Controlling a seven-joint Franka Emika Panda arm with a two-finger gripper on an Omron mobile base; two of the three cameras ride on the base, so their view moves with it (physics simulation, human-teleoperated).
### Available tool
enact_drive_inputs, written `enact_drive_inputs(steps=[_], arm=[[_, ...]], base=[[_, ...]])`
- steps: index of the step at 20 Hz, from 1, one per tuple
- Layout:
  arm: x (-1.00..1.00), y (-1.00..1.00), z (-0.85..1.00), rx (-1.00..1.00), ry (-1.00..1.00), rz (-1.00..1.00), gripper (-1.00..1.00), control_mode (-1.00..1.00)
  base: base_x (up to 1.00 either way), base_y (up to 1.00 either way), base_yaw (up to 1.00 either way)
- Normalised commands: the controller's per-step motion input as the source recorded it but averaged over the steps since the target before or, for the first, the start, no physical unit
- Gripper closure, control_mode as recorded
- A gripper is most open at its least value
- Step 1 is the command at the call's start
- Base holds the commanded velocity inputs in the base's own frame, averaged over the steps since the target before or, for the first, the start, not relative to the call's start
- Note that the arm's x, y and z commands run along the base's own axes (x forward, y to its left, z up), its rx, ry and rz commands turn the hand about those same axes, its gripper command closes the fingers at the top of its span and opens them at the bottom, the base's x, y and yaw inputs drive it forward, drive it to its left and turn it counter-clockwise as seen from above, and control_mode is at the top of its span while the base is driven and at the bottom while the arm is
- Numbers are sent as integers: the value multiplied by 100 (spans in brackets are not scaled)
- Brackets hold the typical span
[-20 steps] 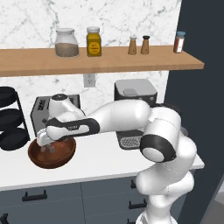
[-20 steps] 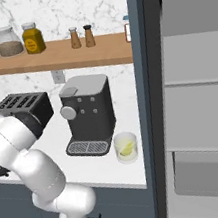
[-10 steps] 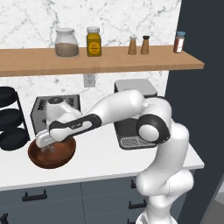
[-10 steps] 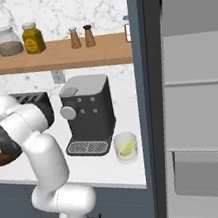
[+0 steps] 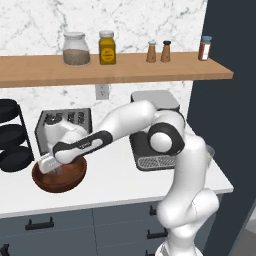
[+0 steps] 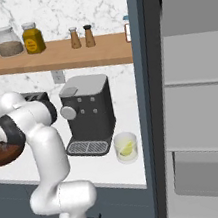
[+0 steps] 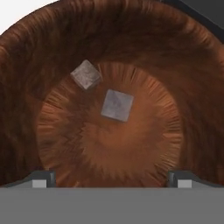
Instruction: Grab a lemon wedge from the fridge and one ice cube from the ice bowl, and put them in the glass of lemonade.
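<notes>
The jaws stand wide open over the round reddish-brown wooden ice bowl (image 7: 144,39) at lower left of the left base view, gripping nothing. Two grey ice cubes (image 7: 117,105) lie apart inside, at upper centre. One clear tumbler of pale lemonade (image 6: 126,147) sits on the white surface (image 6: 104,170) beside one dark coffee machine (image 6: 89,114), with one yellow lemon wedge (image 6: 127,148) inside.

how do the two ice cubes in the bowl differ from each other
In the hand view, the upper ice cube looks darker and brownish grey, while the lower ice cube is paler, bluish grey. The upper one lies out toward the sloping wall of the ice bowl; the lower one sits nearer the middle of the floor. The upper one appears slightly smaller. Both are small, roughly square blocks, lying apart and free, with the open gripper above them.
</notes>
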Motion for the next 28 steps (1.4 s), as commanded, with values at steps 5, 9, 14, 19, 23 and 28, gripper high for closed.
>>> enact_drive_inputs(steps=[5,9,14,19,23,28], arm=[[12,0,-9,0,0,0,-100,-100],[11,0,-44,-4,0,0,-100,-100],[20,2,-32,-3,0,0,-100,-100],[15,2,-13,0,-4,0,-100,-100],[21,17,-5,0,-6,0,-100,-100],[7,9,-15,0,-3,0,-100,-100]], base=[[0,0,0],[0,0,0],[0,0,0],[0,0,0],[0,0,0],[0,0,0]])
